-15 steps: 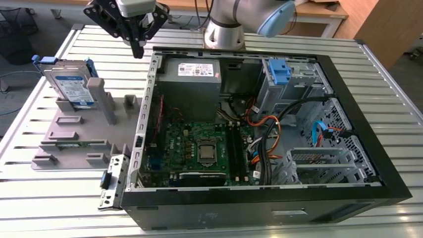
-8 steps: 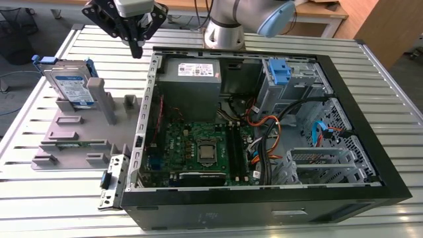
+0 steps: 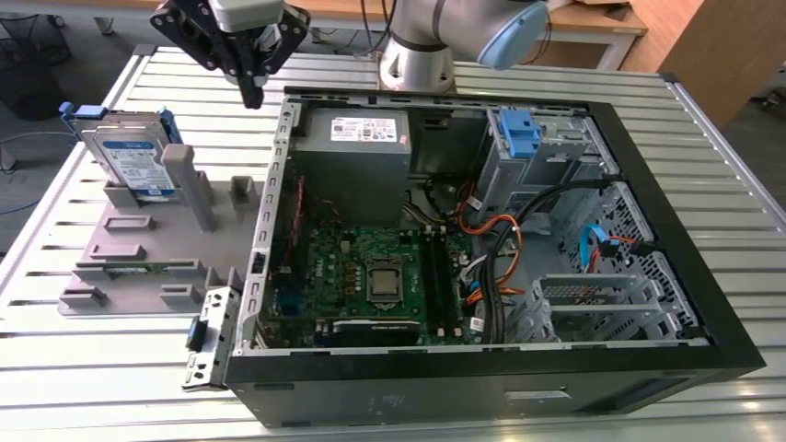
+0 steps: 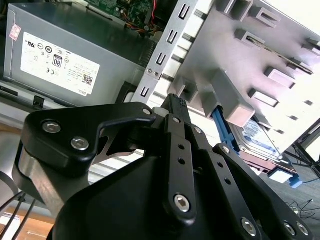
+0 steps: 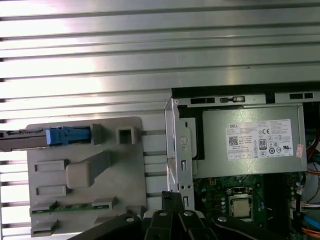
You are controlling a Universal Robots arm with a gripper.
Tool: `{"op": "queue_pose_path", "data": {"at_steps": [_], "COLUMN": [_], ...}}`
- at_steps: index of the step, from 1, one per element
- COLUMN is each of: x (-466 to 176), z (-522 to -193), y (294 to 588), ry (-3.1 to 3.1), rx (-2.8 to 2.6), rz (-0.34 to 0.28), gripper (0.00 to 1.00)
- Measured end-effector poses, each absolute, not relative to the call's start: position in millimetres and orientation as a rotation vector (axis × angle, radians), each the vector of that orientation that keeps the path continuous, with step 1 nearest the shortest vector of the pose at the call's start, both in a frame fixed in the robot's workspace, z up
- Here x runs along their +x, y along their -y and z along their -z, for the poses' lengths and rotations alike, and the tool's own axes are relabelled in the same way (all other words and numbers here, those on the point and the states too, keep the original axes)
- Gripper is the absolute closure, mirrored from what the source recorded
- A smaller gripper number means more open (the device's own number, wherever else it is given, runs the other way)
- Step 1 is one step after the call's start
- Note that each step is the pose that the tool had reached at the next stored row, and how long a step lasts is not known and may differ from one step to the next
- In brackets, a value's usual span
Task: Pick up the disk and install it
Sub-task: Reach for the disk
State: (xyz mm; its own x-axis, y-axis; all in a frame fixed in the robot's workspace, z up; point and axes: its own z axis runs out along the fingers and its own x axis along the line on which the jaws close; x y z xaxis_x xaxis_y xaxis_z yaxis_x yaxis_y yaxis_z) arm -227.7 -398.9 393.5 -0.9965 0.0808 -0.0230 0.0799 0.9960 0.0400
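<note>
Disk (image 3: 132,158) is stood on edge in the grey rack (image 3: 135,230), so it can be reached from above. Tool (image 3: 254,92) is seen closed and empty, above the bench (image 3: 98,368) beside the computer case (image 3: 491,368).

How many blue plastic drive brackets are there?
2. The first blue bracket frames the silver-grey rectangular hard drive on the grey plastic holder; the second blue bracket stands empty inside the open black computer case. Others may be hidden.
</note>
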Motion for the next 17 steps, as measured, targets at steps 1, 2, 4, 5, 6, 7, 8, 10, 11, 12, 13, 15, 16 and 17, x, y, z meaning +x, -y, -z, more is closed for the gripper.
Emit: {"op": "queue_pose_path", "data": {"at_steps": [1,2,4,5,6,7,8,10,11,12,13,15,16,17], "x": [-227.9,-228.1,-228.5,-228.6,-228.7,-228.9,-229.1,-229.6,-229.9,-230.3,-230.7,-232.0,-232.8,-233.7], "z": [-393.5,-393.4,-393.4,-393.4,-393.4,-393.3,-393.3,-393.3,-393.2,-393.2,-393.1,-393.0,-392.9,-392.7], "y": [398.9,398.9,398.9,398.9,398.9,398.9,398.9,398.9,398.9,398.9,398.9,399.0,399.0,398.9], "ry": [-3.114,-3.114,-3.114,-3.114,-3.114,-3.114,-3.114,-3.114,-3.114,-3.114,-3.114,-3.114,-3.114,-3.114], "rx": [0.125,0.125,0.125,0.125,0.125,0.125,0.125,0.125,0.125,0.125,0.125,0.125,0.125,0.125], "rz": [-0.061,-0.061,-0.061,-0.061,-0.061,-0.061,-0.061,-0.061,-0.061,-0.061,-0.061,-0.061,-0.061,-0.061], "gripper": [0.89,0.89,0.89,0.89,0.89,0.89,0.89,0.89,0.89,0.89,0.89,0.89,0.89,0.89]}}
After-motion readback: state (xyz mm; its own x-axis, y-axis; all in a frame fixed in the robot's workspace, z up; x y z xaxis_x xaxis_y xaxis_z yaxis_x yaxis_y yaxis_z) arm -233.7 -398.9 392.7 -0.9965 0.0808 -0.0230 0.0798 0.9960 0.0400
